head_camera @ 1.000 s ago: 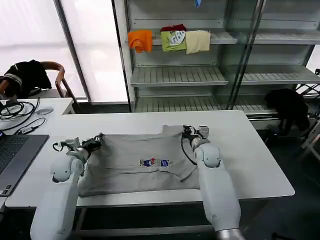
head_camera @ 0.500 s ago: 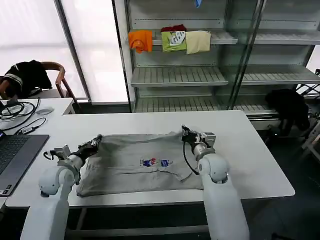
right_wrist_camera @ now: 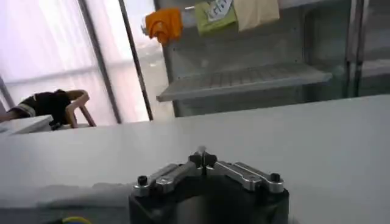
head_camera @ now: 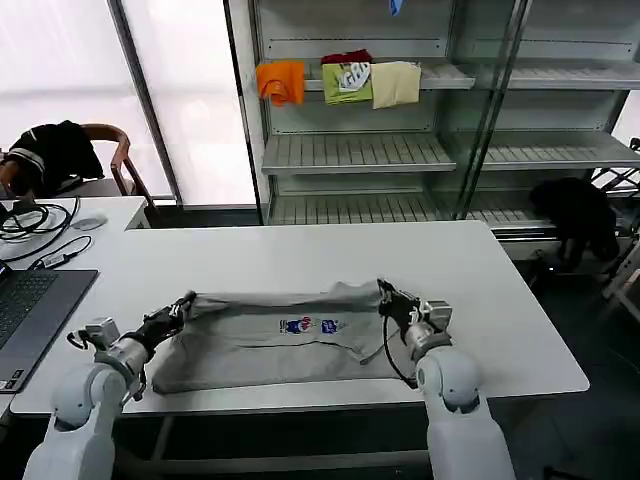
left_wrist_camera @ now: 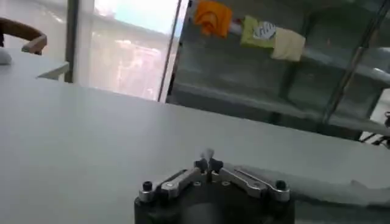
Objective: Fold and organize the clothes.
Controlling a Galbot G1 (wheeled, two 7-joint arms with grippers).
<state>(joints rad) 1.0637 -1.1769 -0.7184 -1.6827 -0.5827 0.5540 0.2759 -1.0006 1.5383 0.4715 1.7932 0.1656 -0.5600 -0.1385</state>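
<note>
A light grey shirt (head_camera: 270, 335) with a small multicoloured chest print lies across the front of the white table (head_camera: 300, 250), its far edge lifted and drawn toward me. My left gripper (head_camera: 183, 303) is shut on the shirt's far left corner. My right gripper (head_camera: 385, 292) is shut on its far right corner. In the left wrist view the left gripper (left_wrist_camera: 208, 163) pinches a small tuft of grey cloth between closed tips. The right wrist view has the right gripper (right_wrist_camera: 202, 157) closed on a thin sliver of cloth.
A laptop (head_camera: 30, 310) and cables (head_camera: 35, 218) sit on the table's left side. Behind the table stand metal shelves (head_camera: 400, 150) holding orange, green and cream folded garments (head_camera: 340, 80). A chair with a black garment (head_camera: 60, 155) is at the far left.
Both grippers have pulled back toward me, dragging the shirt's far edge over its lower part. The shirt now covers less depth on the table.
</note>
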